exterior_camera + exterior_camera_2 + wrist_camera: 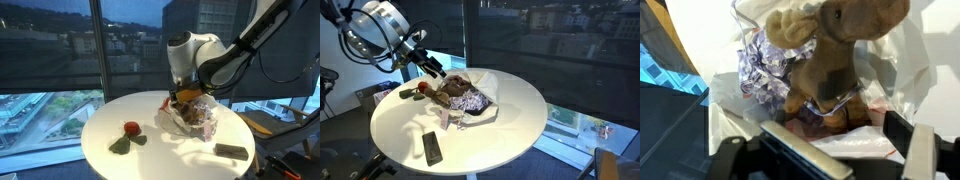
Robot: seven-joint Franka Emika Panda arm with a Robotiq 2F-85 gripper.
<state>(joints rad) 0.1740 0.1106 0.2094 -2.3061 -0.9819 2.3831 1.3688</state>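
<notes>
The pincer (823, 150) is hovering, spread wide, over the brown plush moose (825, 60), which is nestling in a crumpled plastic bag (905, 70) toward two o'clock on the round white tabletop (120, 110), the bag's gaping mouth seemingly leaving the toy reachable from above.

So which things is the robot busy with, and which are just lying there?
Busy with:
- gripper, open, close over the toy
- brown plush toy
- crinkly bag that the toy lies on

Just lying about:
- red flower with green leaves
- black flat slab

Both sit apart from the bag on the round white table.
</notes>
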